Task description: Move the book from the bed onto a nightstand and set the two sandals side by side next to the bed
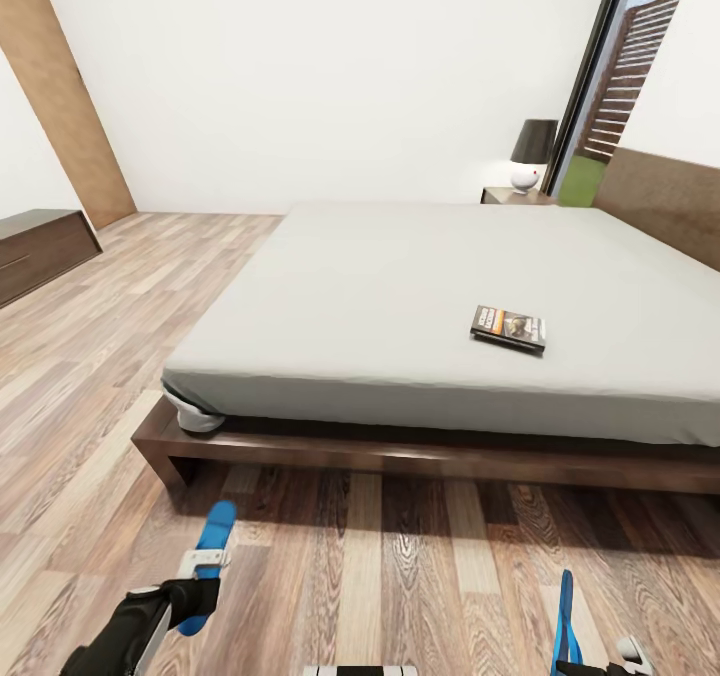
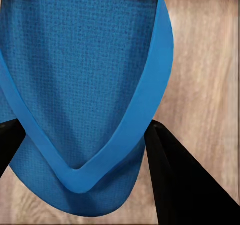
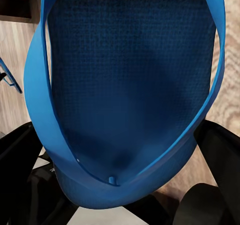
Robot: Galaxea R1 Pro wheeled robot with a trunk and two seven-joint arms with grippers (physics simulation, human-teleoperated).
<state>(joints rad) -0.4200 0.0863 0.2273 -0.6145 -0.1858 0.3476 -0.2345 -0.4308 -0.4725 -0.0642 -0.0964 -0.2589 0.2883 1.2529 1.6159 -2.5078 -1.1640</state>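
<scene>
each gripper, left [image 1: 205, 568] and right [image 1: 590, 664], grips one blue sandal [image 1: 212, 546] [image 1: 565, 624] above the floor [image 1: 400, 556]. the book [image 1: 509, 327] lies on the bed [image 1: 420, 286].

I was looking into a bedroom of a home. A large low bed [image 1: 420, 306] with a dark wooden frame and pale grey mattress took up most of my head view. A nightstand [image 1: 512, 196] with a black-shaded lamp [image 1: 531, 154] stood at its far side, beside a tall dark-framed window [image 1: 625, 76]. Wood-plank floor [image 1: 90, 356] and white walls [image 1: 320, 66] surrounded it.
</scene>
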